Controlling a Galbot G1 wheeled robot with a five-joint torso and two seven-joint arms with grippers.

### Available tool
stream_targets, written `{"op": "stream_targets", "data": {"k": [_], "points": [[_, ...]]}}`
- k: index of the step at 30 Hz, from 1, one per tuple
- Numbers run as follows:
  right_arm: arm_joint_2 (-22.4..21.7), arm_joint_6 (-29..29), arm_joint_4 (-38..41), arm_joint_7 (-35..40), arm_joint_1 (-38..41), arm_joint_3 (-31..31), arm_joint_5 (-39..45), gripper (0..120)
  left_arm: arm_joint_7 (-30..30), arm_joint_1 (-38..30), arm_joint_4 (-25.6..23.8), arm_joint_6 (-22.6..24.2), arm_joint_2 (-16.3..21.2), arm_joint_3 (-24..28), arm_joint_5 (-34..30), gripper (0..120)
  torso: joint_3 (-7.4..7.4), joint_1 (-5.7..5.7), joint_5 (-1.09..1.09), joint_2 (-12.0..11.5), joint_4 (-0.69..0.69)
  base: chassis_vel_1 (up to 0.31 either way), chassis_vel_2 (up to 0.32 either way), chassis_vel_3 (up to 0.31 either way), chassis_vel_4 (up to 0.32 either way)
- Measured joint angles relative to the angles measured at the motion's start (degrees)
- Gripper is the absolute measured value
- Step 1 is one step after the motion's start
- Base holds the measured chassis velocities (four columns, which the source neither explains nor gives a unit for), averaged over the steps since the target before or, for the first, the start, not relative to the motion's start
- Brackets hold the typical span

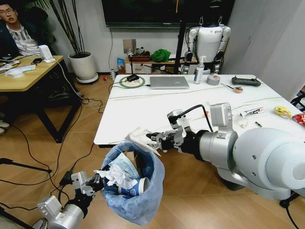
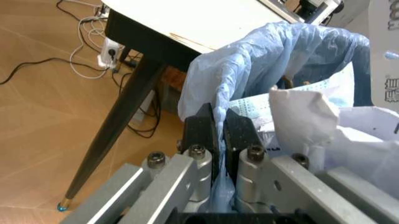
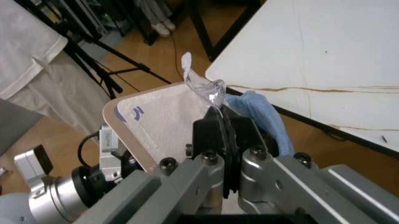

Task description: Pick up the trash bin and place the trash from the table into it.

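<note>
The trash bin (image 1: 138,191) is held up off the floor just in front of the tabletop's (image 1: 157,112) near left corner, its blue bag rim clamped tight between the closed fingers of the left end effector (image 1: 97,182). A paper cup (image 1: 136,187) and crumpled tissues (image 1: 116,176) are seen inside. Directly above the bin's mouth, a flat clear-and-white wrapper (image 1: 139,138) is pinched in the closed right end effector (image 1: 153,140). More wrappers (image 1: 283,111) are left on the tabletop's far right side.

laptop (image 1: 169,82) | spray bottle (image 1: 199,70) | tape roll (image 1: 213,79) | potted plant (image 1: 82,62)
</note>
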Motion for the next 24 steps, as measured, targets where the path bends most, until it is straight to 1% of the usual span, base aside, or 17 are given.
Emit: {"op": "stream_targets", "data": {"k": [8, 15, 24], "points": [[0.89, 0.00, 0.00, -0.97, -0.63, -1.40, -1.16, 0, 0.02, 0.05, -0.25, 0.02, -0.12, -0.13, -0.05, 0, 0.00, 0.00, 0.00, 0.00, 0.00, 0.000, 0.000, 0.000, 0.000], [0.16, -0.40, -0.01, -1.23, -2.23, -1.36, -3.43, 0, 0.02, 0.74, -1.09, 0.06, -0.18, -0.70, -0.09, 0, 0.00, 0.00, 0.00, 0.00, 0.00, 0.000, 0.000, 0.000, 0.000], [-0.14, -0.60, 0.00, -1.25, -2.56, -1.22, -4.14, 0, 0.02, 0.84, -1.26, 0.09, -0.24, -0.62, -0.11, 0, 0.00, 0.00, 0.00, 0.00, 0.00, 0.000, 0.000, 0.000, 0.000]]}}
